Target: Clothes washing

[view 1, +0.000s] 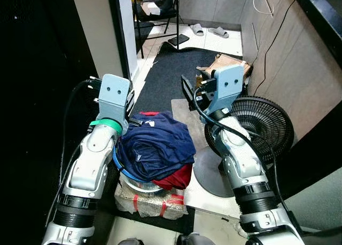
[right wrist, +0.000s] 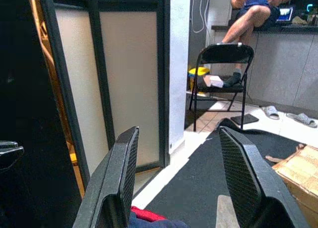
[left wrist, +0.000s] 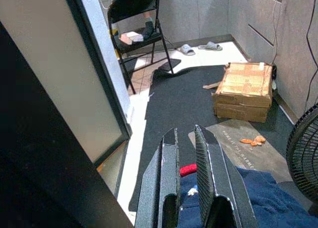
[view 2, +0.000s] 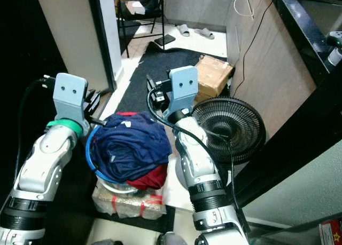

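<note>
A heap of navy blue clothes [view 1: 155, 146] over a red garment [view 1: 173, 178] fills a blue-rimmed laundry basket [view 1: 122, 170], which sits on a plastic-wrapped bundle [view 1: 149, 202] on the floor between the two arms. The left gripper [left wrist: 186, 158] hangs just over the heap's left edge, its fingers almost closed with only a narrow gap and nothing between them. The right gripper [right wrist: 179, 173] is raised beside the basket, fingers spread wide and empty. A black floor fan [view 1: 256, 125] stands right of the arm. A cardboard box [left wrist: 246, 91] rests on the dark mat [left wrist: 184, 104]; the grey mat's [left wrist: 238, 151] printed writing is only partly readable. A person sits beyond a black folding chair [right wrist: 221, 79].
</note>
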Controlling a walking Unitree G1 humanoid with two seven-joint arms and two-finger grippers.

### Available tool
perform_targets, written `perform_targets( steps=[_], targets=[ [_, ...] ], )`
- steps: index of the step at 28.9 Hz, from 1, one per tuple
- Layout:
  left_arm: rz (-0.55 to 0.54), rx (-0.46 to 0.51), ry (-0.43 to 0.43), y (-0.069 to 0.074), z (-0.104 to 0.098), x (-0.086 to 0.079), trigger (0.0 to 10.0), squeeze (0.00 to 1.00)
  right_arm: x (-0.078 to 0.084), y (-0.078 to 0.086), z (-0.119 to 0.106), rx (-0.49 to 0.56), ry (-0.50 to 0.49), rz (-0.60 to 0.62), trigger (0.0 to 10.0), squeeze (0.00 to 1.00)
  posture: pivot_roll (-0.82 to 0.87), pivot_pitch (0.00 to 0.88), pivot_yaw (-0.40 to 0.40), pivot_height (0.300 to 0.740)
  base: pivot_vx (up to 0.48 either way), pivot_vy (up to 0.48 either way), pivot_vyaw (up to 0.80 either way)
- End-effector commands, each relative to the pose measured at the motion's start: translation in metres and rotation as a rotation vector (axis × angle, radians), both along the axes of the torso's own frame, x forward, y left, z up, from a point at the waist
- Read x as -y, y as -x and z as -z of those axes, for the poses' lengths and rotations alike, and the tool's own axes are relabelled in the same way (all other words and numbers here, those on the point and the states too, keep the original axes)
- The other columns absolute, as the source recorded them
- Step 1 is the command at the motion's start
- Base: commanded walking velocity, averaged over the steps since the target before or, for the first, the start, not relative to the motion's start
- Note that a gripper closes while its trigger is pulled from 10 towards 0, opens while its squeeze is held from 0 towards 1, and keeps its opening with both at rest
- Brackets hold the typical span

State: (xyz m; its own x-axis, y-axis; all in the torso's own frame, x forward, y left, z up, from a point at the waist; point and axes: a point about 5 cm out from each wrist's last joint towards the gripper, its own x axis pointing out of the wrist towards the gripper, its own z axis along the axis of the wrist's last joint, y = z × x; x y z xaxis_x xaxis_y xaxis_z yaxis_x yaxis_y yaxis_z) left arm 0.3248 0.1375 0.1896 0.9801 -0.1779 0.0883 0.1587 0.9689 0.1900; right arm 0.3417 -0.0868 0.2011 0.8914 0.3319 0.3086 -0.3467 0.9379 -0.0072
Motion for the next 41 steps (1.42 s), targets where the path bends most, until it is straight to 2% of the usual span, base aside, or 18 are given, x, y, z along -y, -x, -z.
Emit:
perform_targets(
  steps=[1,12,41],
  targets=[
    [0.001,-0.028,-0.007,0.0010,0.0091,-0.0008,10.0,0.00,0.0008,-0.0003,0.0007,0.004,-0.008,0.001,10.0,0.00,0.02,0.009,0.031,0.740,0.000,0.000,0.00],
    [-0.005,-0.027,-0.009,0.0009,0.0097,-0.0018,10.0,0.00,-0.0001,-0.0001,-0.0006,0.012,-0.008,-0.001,10.0,0.00,0.02,0.011,0.032,0.700,0.000,0.000,0.00],
    [-0.016,-0.030,-0.010,0.0009,0.0110,-0.0041,10.0,0.00,0.0000,0.0003,-0.0003,0.014,-0.011,-0.004,10.0,0.00,0.02,0.023,0.034,0.545,0.000,0.000,0.00]
  ],
)
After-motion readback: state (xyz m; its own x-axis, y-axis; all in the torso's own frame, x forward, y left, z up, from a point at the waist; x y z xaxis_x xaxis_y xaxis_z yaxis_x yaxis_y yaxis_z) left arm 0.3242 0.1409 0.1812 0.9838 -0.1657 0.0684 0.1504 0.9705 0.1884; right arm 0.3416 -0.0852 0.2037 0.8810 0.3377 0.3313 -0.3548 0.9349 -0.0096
